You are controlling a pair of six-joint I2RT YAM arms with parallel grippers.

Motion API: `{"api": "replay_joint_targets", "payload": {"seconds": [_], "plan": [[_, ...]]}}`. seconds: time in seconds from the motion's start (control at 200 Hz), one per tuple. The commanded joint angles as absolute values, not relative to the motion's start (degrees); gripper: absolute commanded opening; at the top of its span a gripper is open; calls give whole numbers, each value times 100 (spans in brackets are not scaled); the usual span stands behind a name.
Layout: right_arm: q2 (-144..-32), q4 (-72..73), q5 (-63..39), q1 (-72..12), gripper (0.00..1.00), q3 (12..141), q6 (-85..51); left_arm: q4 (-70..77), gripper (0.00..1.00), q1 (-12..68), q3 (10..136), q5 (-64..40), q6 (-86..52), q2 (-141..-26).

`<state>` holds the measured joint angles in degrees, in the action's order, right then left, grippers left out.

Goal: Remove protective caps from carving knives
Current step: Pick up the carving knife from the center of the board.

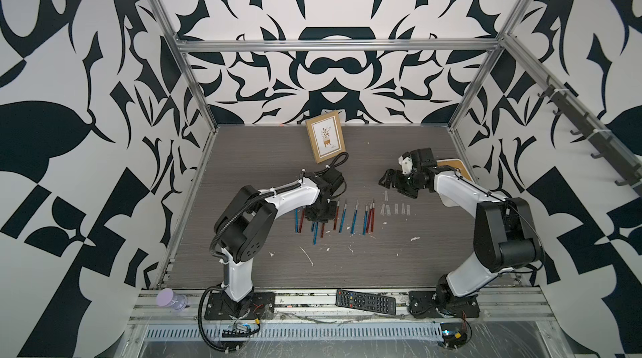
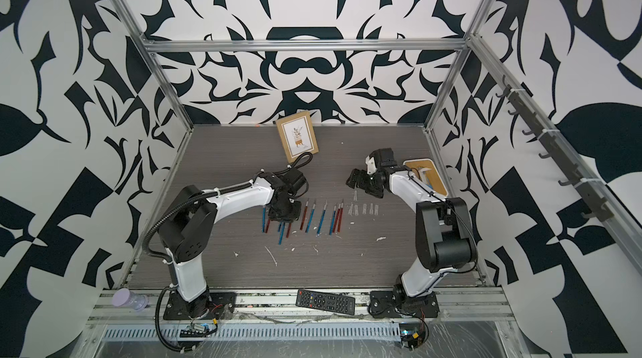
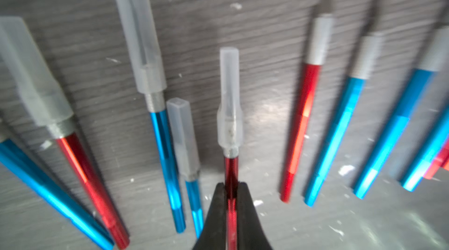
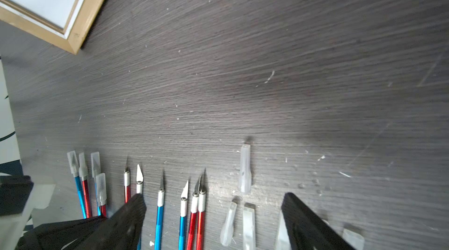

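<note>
Several carving knives (image 1: 354, 217) with blue or red handles lie in a row on the grey table, seen in both top views. My left gripper (image 3: 231, 188) is shut on the handle of a red knife (image 3: 231, 168) that carries a translucent protective cap (image 3: 229, 95). Other capped knives (image 3: 143, 42) lie beside it, and bare-bladed ones (image 4: 160, 202) lie further right. Several loose caps (image 1: 394, 208) lie right of the row; one cap (image 4: 245, 171) lies apart from the others. My right gripper (image 4: 213, 197) hangs open above the bare knives and loose caps, holding nothing.
A wooden picture frame (image 1: 325, 137) leans at the back. A cork-bottomed tray (image 2: 425, 175) sits at the right edge behind the right arm. A black remote (image 1: 365, 301) and a purple-lidded jar (image 1: 171, 299) rest on the front rail. White flecks (image 1: 307, 255) dot the table.
</note>
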<state>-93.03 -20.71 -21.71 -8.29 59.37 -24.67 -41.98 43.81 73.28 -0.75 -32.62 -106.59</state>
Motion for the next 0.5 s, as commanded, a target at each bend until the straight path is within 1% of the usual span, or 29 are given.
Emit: {"api": "replay_joint_targets", "payload": {"seconds": [0.0,0.11,0.195,0.28,0.495], "plan": [[-8952,-1892,-2454,-1005,89,5997,-2554,-3944,3,4205,7411,-685,-3156,-10228],[-8930,-1805,-2625,-1132,87,6029,-2603,-3223,3,3990,7073,-1488,-3197,-9959],[-8939,-1637,-2757,-1268,81,6025,-2688,-2919,3,3864,6938,-1939,-3333,-9924],[-8987,-1444,-2900,-1441,77,6012,-2787,-2695,2,3850,6861,-2122,-3370,-9932],[-9197,-912,-3344,-1871,74,6076,-3174,-2236,2,3849,6742,-2427,-3509,-9949]]}}
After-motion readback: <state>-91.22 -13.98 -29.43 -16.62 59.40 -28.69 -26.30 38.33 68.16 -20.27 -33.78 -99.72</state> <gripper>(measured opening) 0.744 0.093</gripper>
